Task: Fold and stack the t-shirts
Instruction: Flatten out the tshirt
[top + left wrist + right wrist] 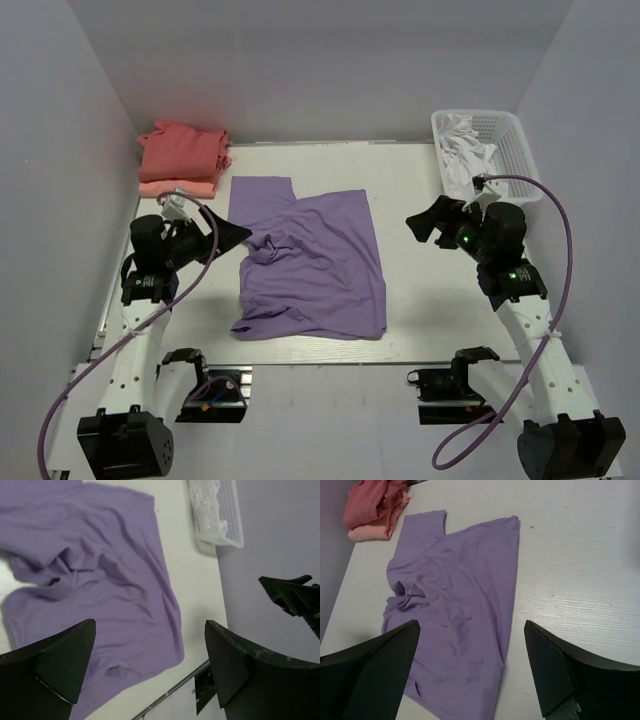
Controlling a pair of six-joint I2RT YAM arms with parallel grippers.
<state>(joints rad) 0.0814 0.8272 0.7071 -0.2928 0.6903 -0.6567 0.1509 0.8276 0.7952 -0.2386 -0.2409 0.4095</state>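
A large lavender t-shirt [310,265] lies rumpled and partly spread in the middle of the white table, bunched near its left edge; it also shows in the left wrist view [100,580] and the right wrist view [455,595]. A folded coral-red t-shirt [183,150] rests on a paler salmon-pink one [172,187] at the back left corner. My left gripper [232,235] hovers open at the lavender shirt's left edge, nothing between its fingers [150,630]. My right gripper [425,222] stands open over bare table, to the right of the shirt [470,627].
A white plastic basket [510,150] holding white cloth [465,145] stands at the back right corner. Grey walls close in the left, back and right sides. A metal rail runs along the table's near edge [320,362].
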